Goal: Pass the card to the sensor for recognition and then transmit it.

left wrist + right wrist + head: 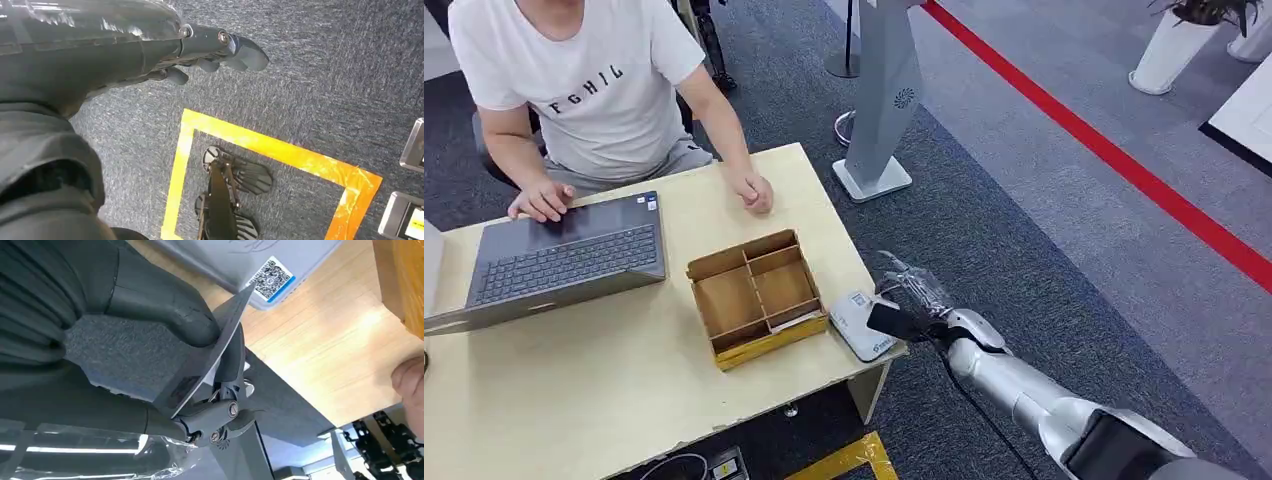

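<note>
My right hand (911, 303) hovers at the table's near right corner, just beside the white sensor (861, 325) with its QR sticker. In the right wrist view the thumb and fingers pinch a thin dark card (227, 325) edge-on. One corner of the card points at the sensor (260, 260) and stands a little above the tabletop (320, 340). My left hand (210, 55) hangs over the grey carpet with its fingers loosely apart and nothing in them.
A divided cardboard box (756, 295) stands left of the sensor, and an open laptop (564, 260) sits further left. A person in a white shirt (594, 80) sits across the table, one fist (754, 190) on it. A grey pillar stand (884, 100) rises behind the table.
</note>
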